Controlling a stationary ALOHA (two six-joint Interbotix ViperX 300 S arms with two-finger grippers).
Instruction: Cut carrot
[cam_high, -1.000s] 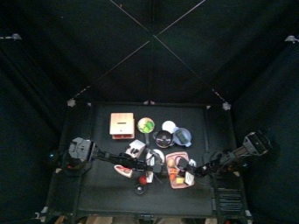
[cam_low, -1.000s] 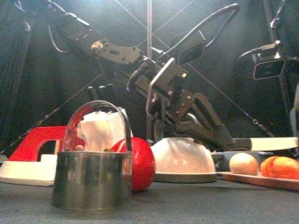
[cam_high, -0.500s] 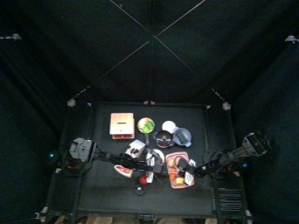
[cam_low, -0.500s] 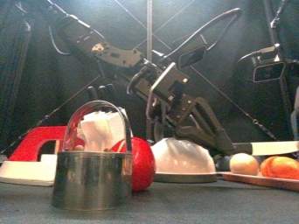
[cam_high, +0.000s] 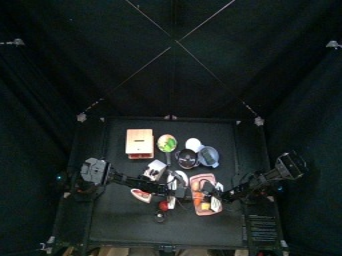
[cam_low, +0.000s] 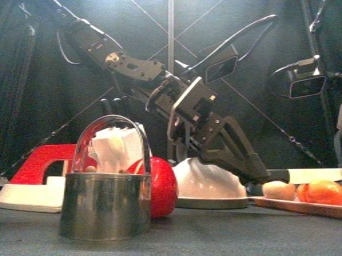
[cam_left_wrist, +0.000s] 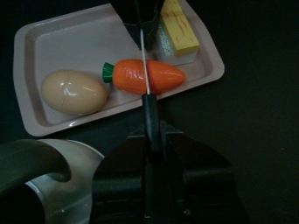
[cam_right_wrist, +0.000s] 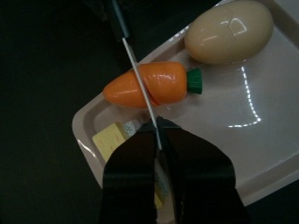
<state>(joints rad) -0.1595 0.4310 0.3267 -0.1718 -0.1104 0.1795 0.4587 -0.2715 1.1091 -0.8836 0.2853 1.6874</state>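
The carrot (cam_left_wrist: 146, 76) lies on its side in the pale tray (cam_left_wrist: 70, 48), between the egg (cam_left_wrist: 75, 91) and the yellow block (cam_left_wrist: 177, 26), touching neither. The tray sits toward the front of the tabletop (cam_left_wrist: 251, 114).

The left pincer (cam_left_wrist: 145, 131) is pinched narrow on the black handle of a thin knife, seen edge-on. It runs straight across the carrot's middle. The right pincer (cam_right_wrist: 156, 140) looks clamped on the blade end of the same knife, which from that side crosses the carrot at a slant. From these angles I cannot tell whether the edge touches the carrot or hangs just above it.

Risks, as I judge them:
- The carrot is round and nothing pins it. A press off its crown could roll it toward the egg or skid it along the tray.
- Both pincers hold the same knife, so pressing unevenly could make it tilt or twist.
- A hard push near the tray's rim could tip or shove the tray.
- A blade held by a thin pinch may twist in the jaws under load.

Count:
- one carrot
- one egg
- one yellow block
- one tray
- one knife
- two pincers
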